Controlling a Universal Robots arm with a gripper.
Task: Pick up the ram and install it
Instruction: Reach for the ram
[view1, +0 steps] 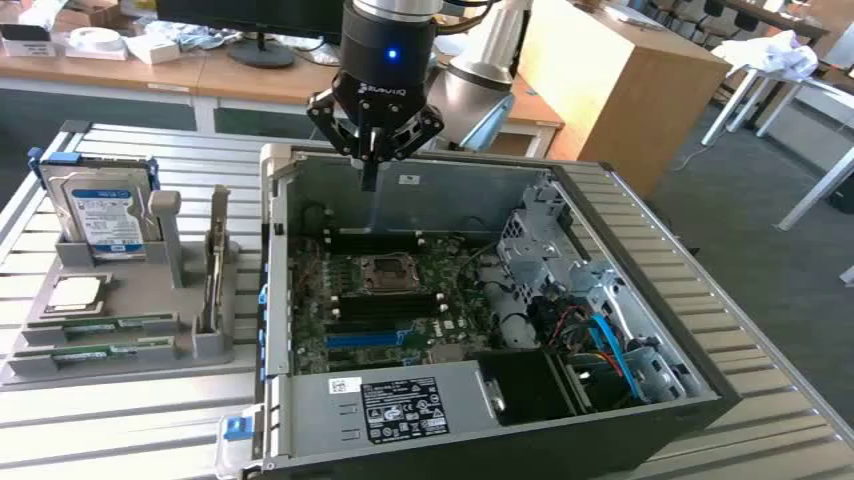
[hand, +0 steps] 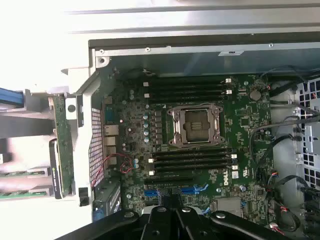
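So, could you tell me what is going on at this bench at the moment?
The robot arm's gripper hangs shut over the open computer case, with nothing visible between its fingers. Two green ram sticks lie in the grey holder on the exterior view's left, which also holds the hard drive. On the motherboard, the dark memory slots beside the processor socket look empty, so no ram is installed yet.

Gripper (view1: 370, 182) pinched together above the open computer case (view1: 454, 200) — ram (view1: 107, 324) lying in the grey holder (view1: 203, 345)
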